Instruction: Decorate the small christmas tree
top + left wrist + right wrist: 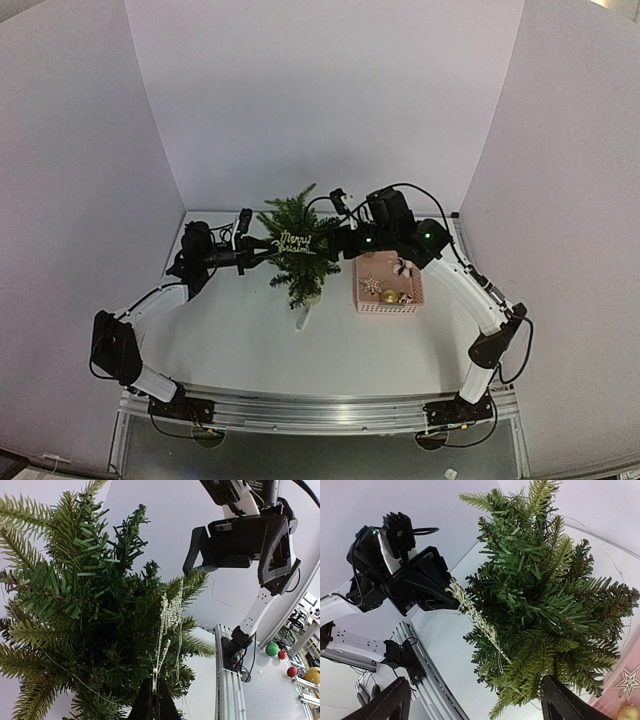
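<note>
The small christmas tree point(300, 255) stands mid-table on a pale pot point(312, 297). A glittery gold "Merry Christmas" sign point(296, 241) lies across its upper branches. My left gripper point(262, 247) is at the tree's left side, shut on the sign's left end. In the left wrist view the sign point(167, 615) runs edge-on up from the closed gripper point(154, 705) into the branches point(90, 620). My right gripper point(336, 240) is open and empty, just right of the tree. In the right wrist view its gripper point(475, 705) is spread wide below the tree point(545, 595) and sign point(475, 615).
A pink basket point(389, 285) right of the tree holds a star ornament point(371, 285), a gold ball point(391, 297) and other ornaments; its corner shows in the right wrist view point(627, 680). White walls enclose the back and sides. An aluminium rail point(320, 410) runs along the near edge.
</note>
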`<move>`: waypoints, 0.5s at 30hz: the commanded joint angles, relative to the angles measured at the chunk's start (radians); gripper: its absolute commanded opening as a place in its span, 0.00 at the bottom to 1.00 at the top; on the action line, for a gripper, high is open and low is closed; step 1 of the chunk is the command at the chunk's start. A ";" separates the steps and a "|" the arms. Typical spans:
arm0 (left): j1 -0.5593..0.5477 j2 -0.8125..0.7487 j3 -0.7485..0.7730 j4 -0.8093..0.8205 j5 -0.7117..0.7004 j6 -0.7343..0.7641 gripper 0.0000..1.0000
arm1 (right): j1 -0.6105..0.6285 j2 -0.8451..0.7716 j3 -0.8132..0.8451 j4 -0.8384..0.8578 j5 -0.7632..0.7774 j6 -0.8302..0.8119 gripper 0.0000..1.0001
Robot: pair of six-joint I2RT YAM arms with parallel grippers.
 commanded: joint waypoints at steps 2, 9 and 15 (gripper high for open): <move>0.006 -0.022 0.027 0.038 -0.036 -0.066 0.00 | 0.002 0.012 0.036 0.022 -0.025 0.005 0.87; 0.007 0.010 0.063 -0.006 -0.057 -0.061 0.00 | 0.002 0.000 0.024 0.024 -0.019 0.004 0.87; 0.007 0.028 0.071 -0.011 -0.086 -0.062 0.00 | 0.002 -0.002 0.019 0.027 -0.021 0.008 0.87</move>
